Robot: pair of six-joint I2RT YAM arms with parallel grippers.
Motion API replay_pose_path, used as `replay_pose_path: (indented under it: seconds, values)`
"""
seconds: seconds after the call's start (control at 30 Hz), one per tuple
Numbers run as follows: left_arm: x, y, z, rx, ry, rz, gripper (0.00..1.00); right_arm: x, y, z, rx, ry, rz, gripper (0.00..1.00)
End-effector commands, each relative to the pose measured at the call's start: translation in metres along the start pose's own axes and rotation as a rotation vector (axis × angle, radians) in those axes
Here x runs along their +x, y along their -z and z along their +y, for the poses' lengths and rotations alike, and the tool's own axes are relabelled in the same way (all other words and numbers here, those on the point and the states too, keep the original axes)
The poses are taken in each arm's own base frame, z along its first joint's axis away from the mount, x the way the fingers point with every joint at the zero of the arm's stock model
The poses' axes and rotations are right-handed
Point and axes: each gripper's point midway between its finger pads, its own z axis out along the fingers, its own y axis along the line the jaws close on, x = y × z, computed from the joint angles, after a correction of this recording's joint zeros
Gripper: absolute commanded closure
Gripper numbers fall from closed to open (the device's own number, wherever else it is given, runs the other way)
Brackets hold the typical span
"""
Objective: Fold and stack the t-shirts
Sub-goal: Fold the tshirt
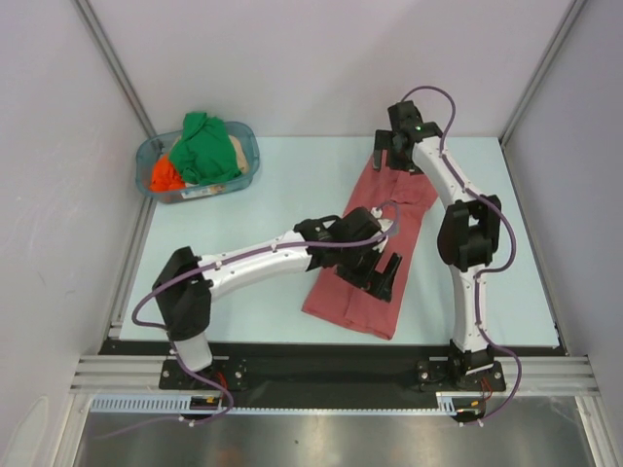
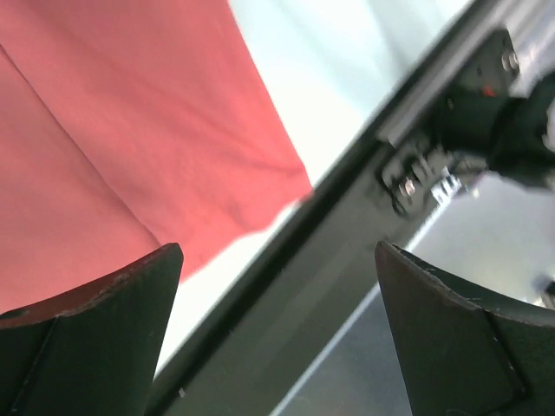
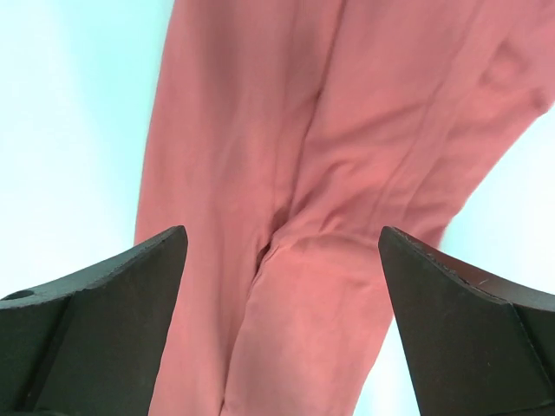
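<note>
A salmon-red t-shirt [image 1: 375, 248] lies folded into a long strip on the pale table, running from the far centre to the near edge. My left gripper [image 1: 382, 275] is open and empty above its near half; the left wrist view shows the shirt's near corner [image 2: 130, 147] and the table's edge. My right gripper [image 1: 394, 151] is open and empty above the shirt's far end; the right wrist view shows the cloth [image 3: 329, 191] between and below the fingers. Green [image 1: 202, 146], orange [image 1: 164, 177] and beige [image 1: 237, 151] shirts sit bunched in the tub.
A clear blue-tinted plastic tub [image 1: 248, 146] stands at the far left of the table. The black rail [image 1: 311, 355] with both arm bases runs along the near edge. White walls with metal posts enclose the table.
</note>
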Motion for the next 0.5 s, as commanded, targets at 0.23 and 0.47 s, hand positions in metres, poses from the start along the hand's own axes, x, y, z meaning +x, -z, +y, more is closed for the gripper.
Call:
replay_pose_path:
  seconds: [0.23,0.47]
  values:
    - [0.003,-0.084,0.082,-0.154,-0.040,0.084,0.00,-0.007,-0.076,-0.028,0.040,0.025,-0.022,0.00]
    - [0.038,-0.095,0.086,-0.115,0.062,0.109,0.00,0.019,-0.121,-0.011,0.004,0.083,0.023,0.00]
